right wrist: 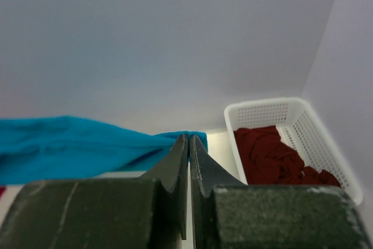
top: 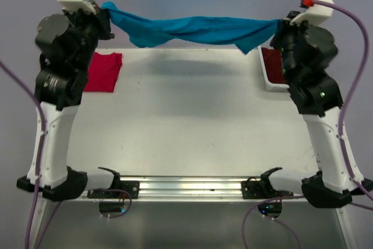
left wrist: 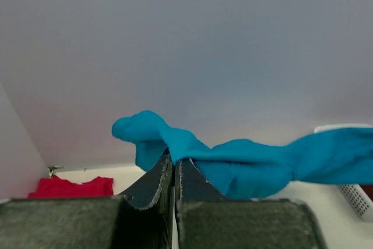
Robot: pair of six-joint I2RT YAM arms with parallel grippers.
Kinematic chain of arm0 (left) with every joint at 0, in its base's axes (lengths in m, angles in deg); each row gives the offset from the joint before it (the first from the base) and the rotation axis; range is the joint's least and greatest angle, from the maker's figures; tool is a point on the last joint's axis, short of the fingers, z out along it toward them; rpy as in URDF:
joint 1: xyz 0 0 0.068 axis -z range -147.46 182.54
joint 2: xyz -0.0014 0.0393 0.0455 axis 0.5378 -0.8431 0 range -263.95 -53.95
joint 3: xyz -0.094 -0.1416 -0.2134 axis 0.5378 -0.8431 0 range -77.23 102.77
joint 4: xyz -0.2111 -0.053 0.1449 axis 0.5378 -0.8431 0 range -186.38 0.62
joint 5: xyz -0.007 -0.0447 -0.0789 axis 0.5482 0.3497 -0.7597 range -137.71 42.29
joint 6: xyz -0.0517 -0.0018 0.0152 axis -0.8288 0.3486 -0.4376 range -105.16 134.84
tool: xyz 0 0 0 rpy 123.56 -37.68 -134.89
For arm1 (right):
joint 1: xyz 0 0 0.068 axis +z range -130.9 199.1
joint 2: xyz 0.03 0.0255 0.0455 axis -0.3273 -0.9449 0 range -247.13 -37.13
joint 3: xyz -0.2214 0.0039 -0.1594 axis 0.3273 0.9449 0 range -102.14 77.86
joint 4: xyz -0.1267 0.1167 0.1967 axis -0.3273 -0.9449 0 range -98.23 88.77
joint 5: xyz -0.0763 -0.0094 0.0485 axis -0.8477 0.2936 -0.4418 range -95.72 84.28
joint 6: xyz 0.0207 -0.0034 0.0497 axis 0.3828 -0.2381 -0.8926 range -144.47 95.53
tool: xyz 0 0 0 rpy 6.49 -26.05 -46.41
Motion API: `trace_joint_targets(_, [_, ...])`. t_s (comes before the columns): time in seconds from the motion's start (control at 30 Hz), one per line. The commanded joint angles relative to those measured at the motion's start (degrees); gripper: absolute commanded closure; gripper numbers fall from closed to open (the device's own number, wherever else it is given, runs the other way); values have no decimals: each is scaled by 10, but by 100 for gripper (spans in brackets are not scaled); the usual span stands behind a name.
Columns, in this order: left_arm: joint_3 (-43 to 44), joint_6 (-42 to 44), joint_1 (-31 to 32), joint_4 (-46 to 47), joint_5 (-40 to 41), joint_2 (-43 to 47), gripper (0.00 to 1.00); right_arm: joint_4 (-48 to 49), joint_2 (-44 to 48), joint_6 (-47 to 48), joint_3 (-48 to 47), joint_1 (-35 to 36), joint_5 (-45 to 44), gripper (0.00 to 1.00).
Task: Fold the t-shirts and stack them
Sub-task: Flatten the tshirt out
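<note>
A teal t-shirt (top: 192, 30) hangs bunched and stretched in the air between both arms, high over the table's far edge. My left gripper (top: 106, 11) is shut on its left end, seen as teal t-shirt (left wrist: 245, 164) at my left gripper (left wrist: 173, 160). My right gripper (top: 278, 24) is shut on the right end, with the teal t-shirt (right wrist: 70, 147) at my right gripper (right wrist: 189, 138). A folded red t-shirt (top: 104, 72) lies flat at the far left of the table. Dark maroon t-shirts (right wrist: 271, 155) lie crumpled in the basket.
A white lattice basket (top: 266, 77) stands at the table's far right edge, partly behind the right arm; its rim shows as the basket (right wrist: 262, 106). The white table (top: 186, 121) stretches below the hanging cloth. A metal rail (top: 186, 186) runs along the near edge.
</note>
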Motion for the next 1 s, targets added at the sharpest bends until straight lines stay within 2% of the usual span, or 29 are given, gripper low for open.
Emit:
trace_joint_targets(0.0, [-64, -2, -3, 36, 19, 95, 100, 1, 62, -3, 17, -1, 2, 100])
trace_joint_targets(0.07, [-101, -2, -3, 31, 30, 148, 100, -16, 91, -15, 24, -1, 22, 100])
trace_joint_targets(0.2, [-104, -7, -3, -14, 36, 200, 100, -40, 142, -29, 53, 0, 50, 100])
trace_joint_targets(0.33, [-44, -19, -3, -65, 20, 217, 100, -47, 182, -43, 53, -1, 85, 100])
trace_joint_targets(0.47, [50, -33, -3, -109, -3, 178, 100, -52, 180, -46, 7, -1, 86, 100])
trace_joint_targets(0.6, [66, -28, -3, -88, 5, 135, 100, -65, 112, -39, -31, -1, 50, 100])
trace_joint_targets(0.67, [73, -21, -3, -89, 6, 82, 100, -71, 75, -32, -51, 0, 24, 100])
trace_joint_targets(0.83, [53, -16, -4, -66, -2, -45, 100, -103, -80, -26, -102, -2, -7, 100])
trace_joint_targets(0.97, [56, -13, -20, -38, -4, -147, 100, -114, -198, -37, -161, -18, 10, 100])
